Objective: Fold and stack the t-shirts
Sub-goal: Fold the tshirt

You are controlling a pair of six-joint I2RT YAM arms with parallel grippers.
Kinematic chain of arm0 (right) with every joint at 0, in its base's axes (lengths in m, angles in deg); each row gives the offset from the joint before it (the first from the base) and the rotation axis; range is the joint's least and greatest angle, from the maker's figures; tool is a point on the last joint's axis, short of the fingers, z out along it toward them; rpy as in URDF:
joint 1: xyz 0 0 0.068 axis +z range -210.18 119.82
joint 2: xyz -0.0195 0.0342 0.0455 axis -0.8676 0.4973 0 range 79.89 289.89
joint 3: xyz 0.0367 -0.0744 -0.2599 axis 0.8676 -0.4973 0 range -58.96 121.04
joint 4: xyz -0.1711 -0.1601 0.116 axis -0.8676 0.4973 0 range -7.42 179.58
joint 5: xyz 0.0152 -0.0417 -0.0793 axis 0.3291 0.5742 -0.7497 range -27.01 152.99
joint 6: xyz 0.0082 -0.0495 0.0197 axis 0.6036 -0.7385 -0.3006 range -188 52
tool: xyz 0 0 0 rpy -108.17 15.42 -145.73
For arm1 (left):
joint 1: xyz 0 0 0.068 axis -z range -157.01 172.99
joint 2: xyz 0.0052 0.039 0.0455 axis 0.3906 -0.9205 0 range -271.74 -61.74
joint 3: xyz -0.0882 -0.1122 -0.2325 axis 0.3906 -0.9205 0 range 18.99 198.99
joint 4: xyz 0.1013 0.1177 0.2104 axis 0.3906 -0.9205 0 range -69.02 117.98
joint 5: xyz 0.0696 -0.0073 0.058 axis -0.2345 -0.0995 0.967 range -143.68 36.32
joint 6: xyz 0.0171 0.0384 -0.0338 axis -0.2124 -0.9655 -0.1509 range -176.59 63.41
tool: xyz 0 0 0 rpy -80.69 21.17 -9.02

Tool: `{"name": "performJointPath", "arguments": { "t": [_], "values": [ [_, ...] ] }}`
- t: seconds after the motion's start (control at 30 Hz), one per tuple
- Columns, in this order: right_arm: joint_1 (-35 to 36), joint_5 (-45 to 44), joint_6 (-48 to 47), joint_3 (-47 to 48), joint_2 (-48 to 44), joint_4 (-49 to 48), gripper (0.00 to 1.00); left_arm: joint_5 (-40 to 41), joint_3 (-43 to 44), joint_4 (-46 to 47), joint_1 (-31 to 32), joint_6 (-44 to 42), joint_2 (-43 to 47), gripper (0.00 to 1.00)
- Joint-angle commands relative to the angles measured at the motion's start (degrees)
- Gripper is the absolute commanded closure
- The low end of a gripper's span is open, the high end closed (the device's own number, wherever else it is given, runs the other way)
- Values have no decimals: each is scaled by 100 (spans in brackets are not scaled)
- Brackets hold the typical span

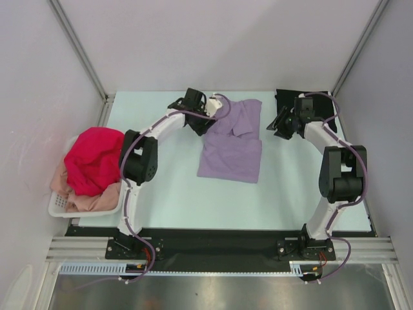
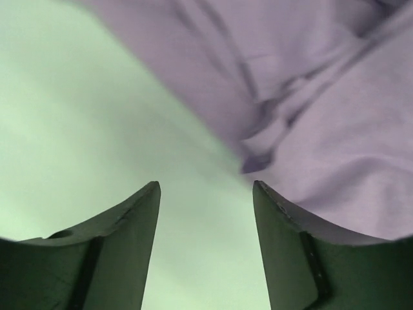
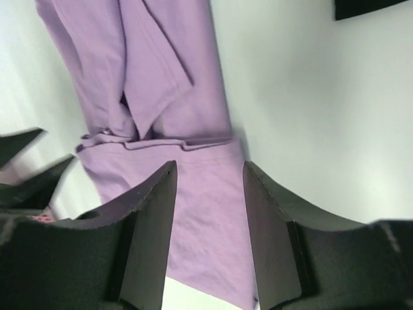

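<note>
Both wrist views show released, empty jaws beside the lavender shirt (image 2: 322, 97); only the overhead shows the magenta shirt (image 1: 95, 158) heaped in the basket (image 1: 59, 204).

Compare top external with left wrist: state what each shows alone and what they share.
Top external only: the white basket holding the magenta-red shirt and peach-pink shirt, and the black shirt at the far right. Left wrist only: the left fingers up close, apart, nothing between them. Shared: the lavender shirt lying on the pale green table.
</note>
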Motion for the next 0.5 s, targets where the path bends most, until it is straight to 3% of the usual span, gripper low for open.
{"name": "performJointPath", "arguments": {
  "t": [0.0,0.17,0.3,0.47],
  "values": [
    [33,-550,-700,61,-384,495,50,413,470,64,-253,888,124,34],
    [270,-621,-965,-545,-903,696,49,-183,-345,178,-210,1284,879,36],
    [349,-411,-772,-1037,-921,452,48,-887,-927,467,-192,2039,1012,25],
    [490,-199,-710,-784,-326,179,49,-782,-612,819,-201,2296,477,34]
  ]
}}
